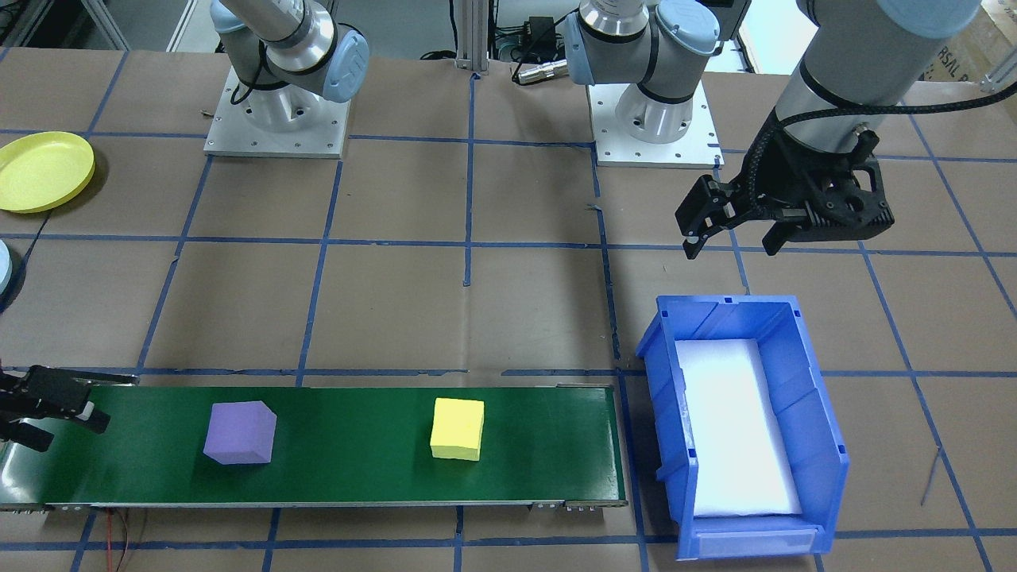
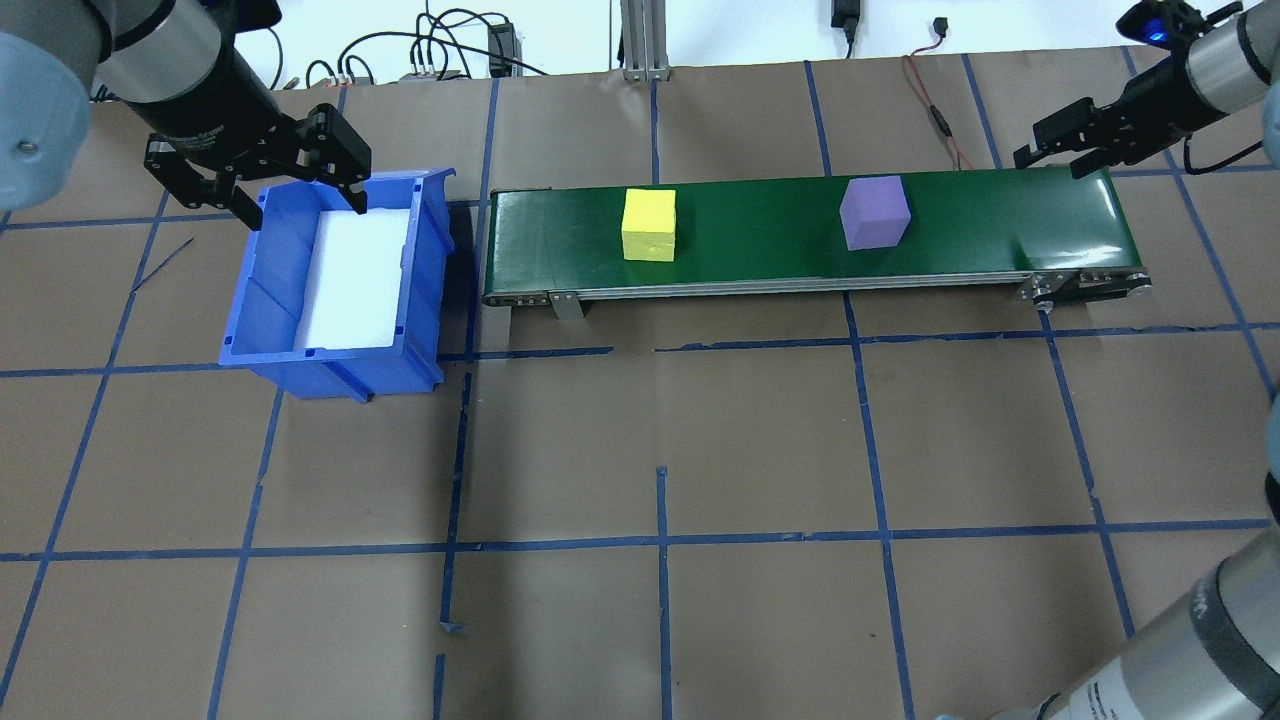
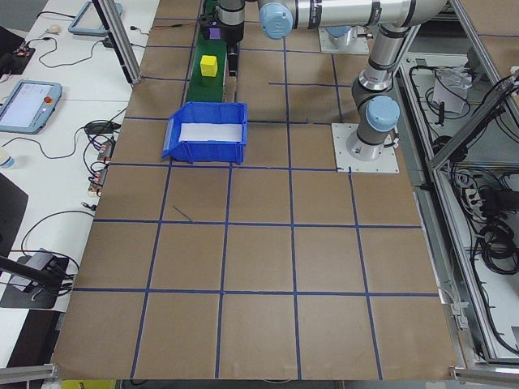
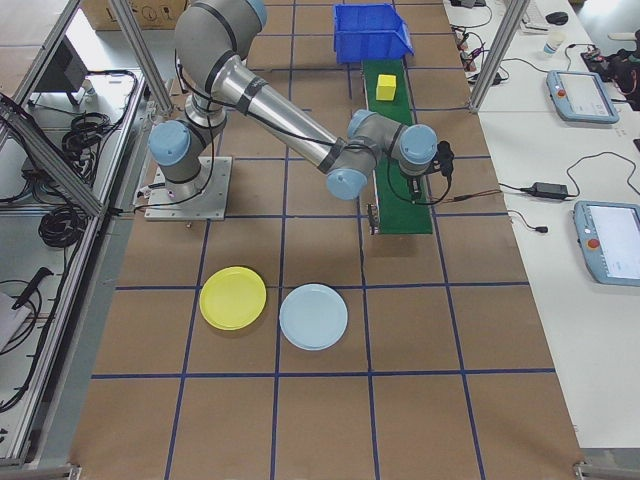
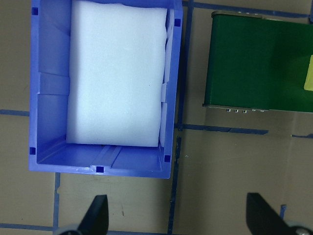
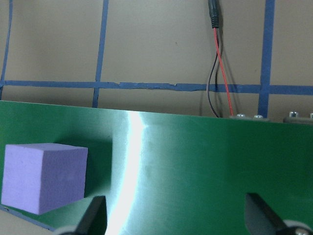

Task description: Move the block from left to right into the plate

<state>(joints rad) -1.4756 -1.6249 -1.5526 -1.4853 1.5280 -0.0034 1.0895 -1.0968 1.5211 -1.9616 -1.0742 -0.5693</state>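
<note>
While two foam cubes ride the green conveyor belt (image 1: 334, 445), the front-facing view shows the job barely begun: the purple block (image 1: 240, 432) and the yellow block (image 1: 458, 428) both sit on the belt, well apart, and the yellow plate (image 1: 44, 171) lies bare at the far corner of the table. The right gripper (image 1: 48, 409) hangs at the belt's end near the purple block, holding nothing; the left gripper (image 1: 735, 230) hovers behind the blue bin (image 1: 818, 445), fingers spread.

From overhead, the left gripper (image 2: 300, 195) stands over the bin's far rim, jaws apart and empty. The right gripper (image 2: 1060, 150) waits beside the belt's right end, its fingers parted.

The left side view shows both blocks on the belt beyond the bin.

From the right side, the yellow plate (image 4: 233, 298) rests just beside a pale blue plate (image 4: 314, 316), both well apart from the belt.

The left wrist camera looks down into the bin's white foam liner (image 5: 117, 73).

The right wrist camera frames the purple block (image 6: 44, 176) ahead of the open fingertips (image 6: 95, 213). No block has reached the plate; grasp, carry and release all appear to remain.
</note>
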